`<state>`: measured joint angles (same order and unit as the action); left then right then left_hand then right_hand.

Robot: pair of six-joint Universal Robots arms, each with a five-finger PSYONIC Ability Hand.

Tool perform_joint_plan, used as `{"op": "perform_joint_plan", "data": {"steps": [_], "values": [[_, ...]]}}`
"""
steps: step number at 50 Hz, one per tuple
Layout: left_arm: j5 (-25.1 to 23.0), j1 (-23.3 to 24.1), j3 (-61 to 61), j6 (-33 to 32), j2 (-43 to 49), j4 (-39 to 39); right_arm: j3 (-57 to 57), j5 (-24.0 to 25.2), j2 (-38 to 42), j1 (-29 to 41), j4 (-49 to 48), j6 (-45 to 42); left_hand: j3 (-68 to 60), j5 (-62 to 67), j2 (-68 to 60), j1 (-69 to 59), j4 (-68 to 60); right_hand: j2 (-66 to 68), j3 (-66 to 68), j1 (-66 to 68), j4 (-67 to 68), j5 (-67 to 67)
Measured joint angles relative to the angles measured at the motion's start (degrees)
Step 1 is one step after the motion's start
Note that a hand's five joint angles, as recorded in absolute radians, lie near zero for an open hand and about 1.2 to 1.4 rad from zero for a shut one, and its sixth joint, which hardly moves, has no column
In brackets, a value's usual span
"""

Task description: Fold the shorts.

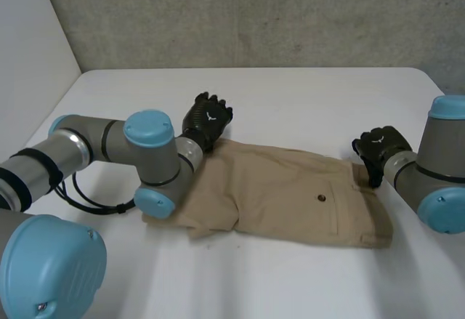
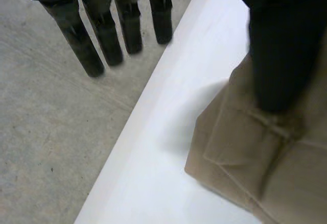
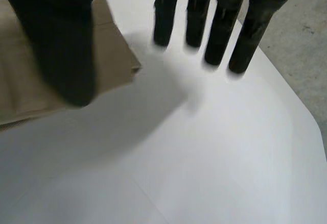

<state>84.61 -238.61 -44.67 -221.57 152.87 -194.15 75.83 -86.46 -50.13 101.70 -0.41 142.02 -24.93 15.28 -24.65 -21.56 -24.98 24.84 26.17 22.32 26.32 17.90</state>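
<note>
Tan shorts lie flat across the white table, with a dark button on the back pocket. My left hand hovers at the shorts' far left corner. In the left wrist view its fingers are straight and hold nothing, and the thumb is over a folded corner of the shorts. My right hand is at the far right corner, by the waistband. Its fingers are straight above bare table, and the thumb is over the shorts' corner.
The table's far edge meets a grey concrete wall. The left wrist view shows the table edge running past the fingertips, with the grey wall beyond. Bare table lies in front of the shorts.
</note>
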Motion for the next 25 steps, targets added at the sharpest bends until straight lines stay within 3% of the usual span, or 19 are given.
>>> {"op": "perform_joint_plan", "data": {"steps": [3,17,25], "values": [[0.13,0.36,-0.94,-0.84,-0.28,-2.06,-1.13,-0.67,-0.13,0.48,1.21,-0.46,10.85,-11.54,10.73,8.25,11.36,-11.97,-13.49,-10.64,-12.97,-12.86],[2.52,0.78,-6.09,-1.11,-9.20,-5.79,-0.38,-1.01,-12.54,0.81,1.85,6.09,12.31,-12.23,12.90,9.09,12.90,-12.41,-13.91,-10.79,-13.09,-14.13],[3.75,0.62,-20.28,6.22,-21.65,-5.42,9.81,2.63,-23.99,0.28,3.79,9.86,12.31,-12.23,12.89,9.09,12.90,-12.41,-13.92,-10.79,-13.09,-14.13]]}}
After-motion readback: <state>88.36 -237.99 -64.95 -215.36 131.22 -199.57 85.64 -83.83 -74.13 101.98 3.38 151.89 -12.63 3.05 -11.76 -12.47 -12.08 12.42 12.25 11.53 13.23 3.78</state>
